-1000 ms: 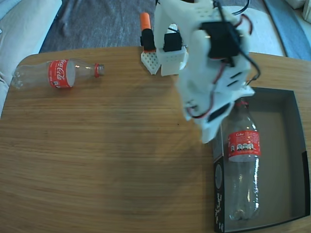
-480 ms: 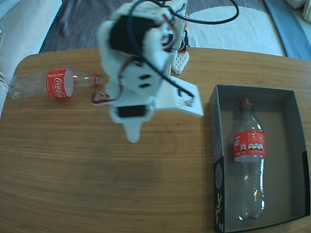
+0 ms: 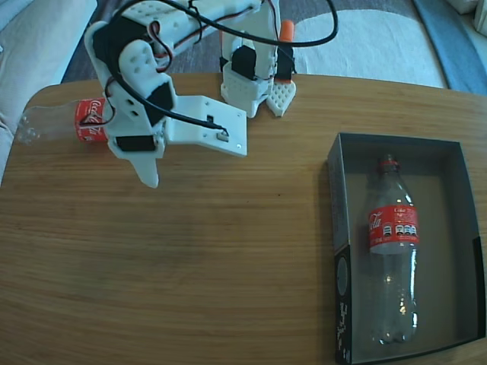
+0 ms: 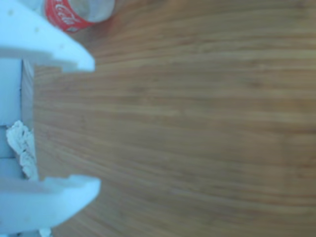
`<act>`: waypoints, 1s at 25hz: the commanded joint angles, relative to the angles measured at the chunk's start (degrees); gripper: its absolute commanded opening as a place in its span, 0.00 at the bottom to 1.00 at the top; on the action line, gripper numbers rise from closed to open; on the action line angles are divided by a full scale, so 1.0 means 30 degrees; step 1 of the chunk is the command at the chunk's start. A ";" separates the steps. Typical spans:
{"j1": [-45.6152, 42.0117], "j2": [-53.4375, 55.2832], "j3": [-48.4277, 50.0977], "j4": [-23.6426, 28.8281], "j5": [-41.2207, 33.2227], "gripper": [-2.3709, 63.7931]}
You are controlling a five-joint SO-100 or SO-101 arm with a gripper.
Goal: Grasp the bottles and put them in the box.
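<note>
In the fixed view, one bottle [image 3: 65, 122] lies crosswise at the tabletop's [image 3: 228, 243] far-left edge, base leftward, partly under the arm. The pincer [image 4: 94, 123] gapes empty. Right, another bottle [image 3: 392, 251] lies lengthwise inside the box [image 3: 338, 220], cap away.

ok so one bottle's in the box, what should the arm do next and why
Probably bring the gripper down over the bottle on the table, centred on its red label. The wrist view shows the gripper open and empty with only wood between its fingers, and that bottle sits off at the frame's edge. The other bottle already lies in the box.
</note>
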 commanded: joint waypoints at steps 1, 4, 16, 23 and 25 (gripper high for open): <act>0.1143 0.1143 -0.0146 0.0146 -0.0732 0.40; 0.2021 0.1143 -0.0146 0.0176 -0.1377 0.40; 0.5332 0.0820 -0.0117 0.1436 -0.2402 0.40; 0.7441 0.0791 -0.0117 0.1436 -0.3164 0.40; 0.8086 0.0791 -0.0117 0.1465 -0.3633 0.40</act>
